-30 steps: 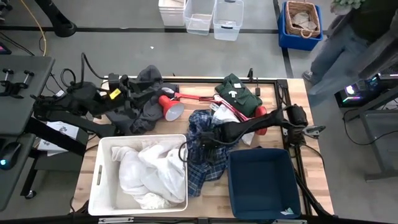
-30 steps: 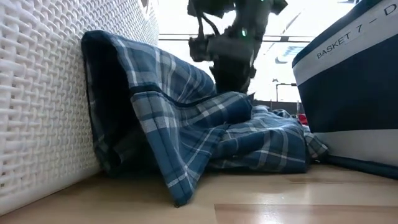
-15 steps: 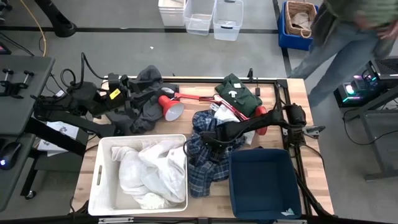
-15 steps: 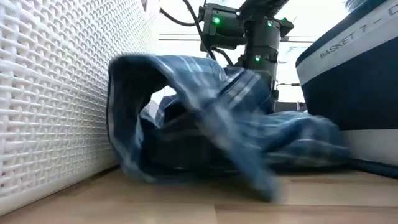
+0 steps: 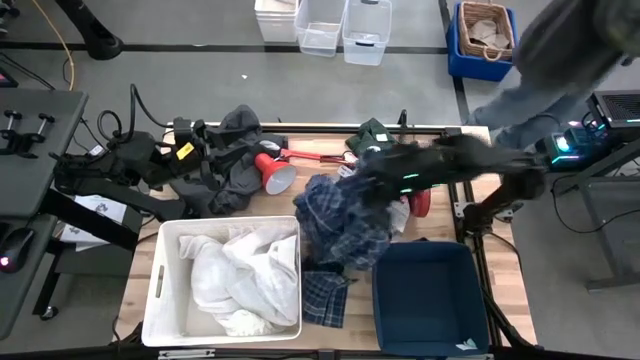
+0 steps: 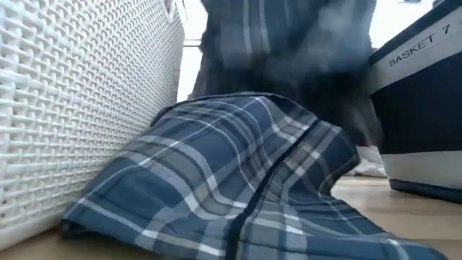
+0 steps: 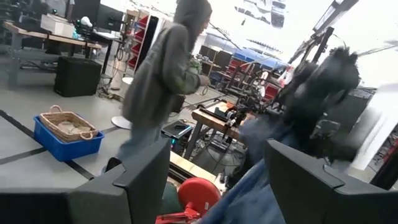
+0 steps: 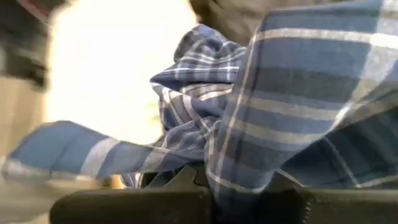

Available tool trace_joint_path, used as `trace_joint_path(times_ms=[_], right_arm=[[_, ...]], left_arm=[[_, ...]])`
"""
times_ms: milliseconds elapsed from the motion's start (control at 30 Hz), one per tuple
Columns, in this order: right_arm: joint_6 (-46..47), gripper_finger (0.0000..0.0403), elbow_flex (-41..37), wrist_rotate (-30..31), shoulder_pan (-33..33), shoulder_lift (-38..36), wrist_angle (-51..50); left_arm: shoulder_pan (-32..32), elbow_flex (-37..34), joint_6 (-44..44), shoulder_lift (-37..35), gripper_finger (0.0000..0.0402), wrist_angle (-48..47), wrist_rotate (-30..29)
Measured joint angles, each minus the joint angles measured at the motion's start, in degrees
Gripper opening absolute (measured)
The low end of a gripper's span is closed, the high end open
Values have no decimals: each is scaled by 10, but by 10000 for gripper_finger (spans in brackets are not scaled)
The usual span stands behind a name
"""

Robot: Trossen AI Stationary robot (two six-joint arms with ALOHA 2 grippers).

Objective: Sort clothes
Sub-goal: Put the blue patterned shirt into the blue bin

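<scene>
The blue-and-white plaid shirt [image 5: 340, 220] hangs bunched from my right gripper [image 5: 365, 180], which is raised over the table's middle and shut on it. White clothes [image 5: 245, 275] fill the white bin [image 5: 160, 285]. A dark grey garment [image 5: 235, 155] lies at the far left, beside my left gripper [image 7: 217, 186], which is open with nothing between its fingers. The dark green garment [image 5: 375, 132] lies at the far edge, partly hidden by my right arm. My right gripper pinches a bunched fold of the plaid shirt [image 8: 214, 177] between its two fingers, several layers together. The fingers come from above. The shirt hangs slack below them, and its lower end [image 5: 325, 295] lies on the table between the two bins.
A navy bin [image 5: 425, 300] stands at the near right, next to the white bin. A red desk lamp [image 5: 275, 175] lies across the far middle. A person [image 5: 570, 50] stands beyond the table's far right corner.
My right gripper has shut on the plaid shirt and risen, moving toward the far edge. The shirt's upper part is lifted off the table and hangs bunched, while its lower end stays on the table between the bins.
</scene>
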Motion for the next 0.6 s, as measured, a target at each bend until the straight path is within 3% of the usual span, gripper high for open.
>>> trace_joint_path(times_ms=[167,333,400,533,600], right_arm=[[76,5,77,-29,85,-51,-18],[292,5,98,12,227,-79,-158],[402,5,80,23,287,-79,-227],[536,5,-29,24,372,-95,-208],[583,5,-95,-25,399,-100,-216]], left_arm=[[0,0,0,0,248,0,-11],[0,0,0,0,248,1,-29],[0,0,0,0,248,2,-37],[0,0,0,0,248,4,-46],[0,0,0,1,248,5,-46]])
